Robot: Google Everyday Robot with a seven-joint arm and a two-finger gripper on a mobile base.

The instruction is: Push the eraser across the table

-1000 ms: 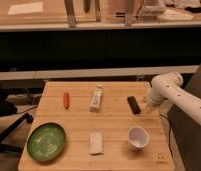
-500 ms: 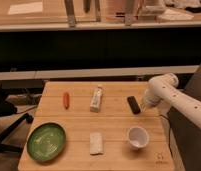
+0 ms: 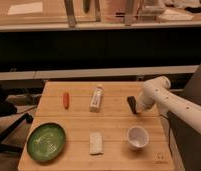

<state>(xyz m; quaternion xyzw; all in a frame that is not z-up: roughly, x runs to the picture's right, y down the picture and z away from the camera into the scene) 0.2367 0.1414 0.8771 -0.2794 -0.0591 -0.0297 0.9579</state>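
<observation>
The eraser (image 3: 131, 103), a small black oblong block, lies on the right part of the light wooden table (image 3: 114, 125). My gripper (image 3: 139, 107) hangs from the white arm that comes in from the right. It is low over the table, right next to the eraser's right side. I cannot tell whether it touches the eraser.
A white tube (image 3: 96, 98) lies mid-table and a small red-orange object (image 3: 66, 99) to its left. A green bowl (image 3: 46, 141) sits front left, a pale flat block (image 3: 96, 142) front middle, a white cup (image 3: 137, 136) front right, just below the gripper.
My gripper has moved left and down toward the eraser, from a little to its right to right beside it. The eraser has not visibly moved.
</observation>
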